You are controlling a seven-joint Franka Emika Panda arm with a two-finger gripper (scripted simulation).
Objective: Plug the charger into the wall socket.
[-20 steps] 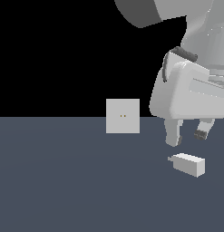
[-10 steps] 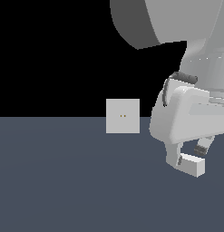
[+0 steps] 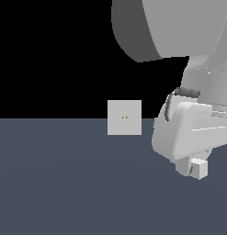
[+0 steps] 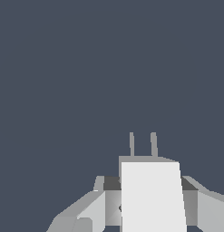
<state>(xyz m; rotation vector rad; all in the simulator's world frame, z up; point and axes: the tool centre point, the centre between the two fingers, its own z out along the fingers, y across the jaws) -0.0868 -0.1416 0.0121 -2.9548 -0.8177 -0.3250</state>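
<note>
Gripper point(image 4: 152, 206) sits down on the charger point(image 4: 152, 195) w/ a finger pressed to each side of the block – closed on it, prongs point(image 4: 143, 144) sticking out ahead over bare grey floor point(image 3: 64, 183). In the exterior view the charger point(image 3: 199, 168) is low, just under the white hand. Wall socket point(image 3: 124, 117) stands upright approx. 10 o'clock from it, well apart – two tiny orange holes at centre.
</note>
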